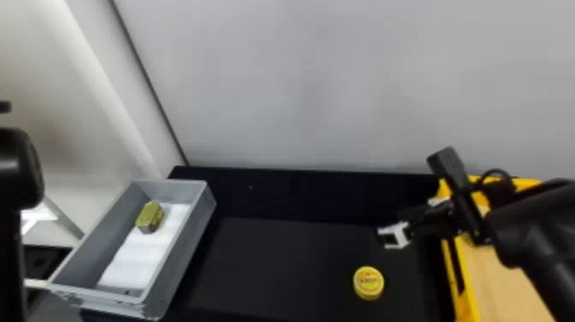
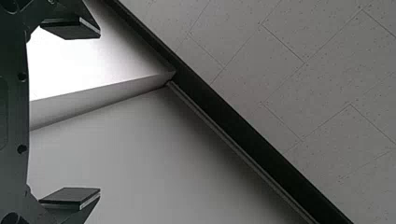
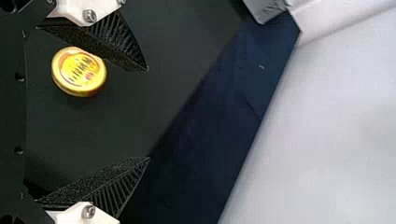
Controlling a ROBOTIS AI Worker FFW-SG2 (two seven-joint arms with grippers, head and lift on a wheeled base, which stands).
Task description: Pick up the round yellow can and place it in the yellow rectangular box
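Note:
On the dark table stands the round yellow can (image 1: 368, 282), lid up. My right gripper (image 1: 387, 235) is over the table, beyond the can and a little to its right, not touching it. In the right wrist view the right gripper (image 3: 148, 114) is open, and the can (image 3: 79, 71) lies past one finger, partly overlapped by it. The yellow rectangular box (image 1: 467, 274) is at the right, partly behind the right arm. My left arm (image 1: 19, 171) is raised at the left edge; its gripper (image 2: 99, 112) stands open and holds nothing.
A grey bin (image 1: 184, 252) at the left holds white sheets (image 1: 137, 257) and a small green-gold block (image 1: 149, 217). A pale wall (image 1: 321, 85) rises behind the table.

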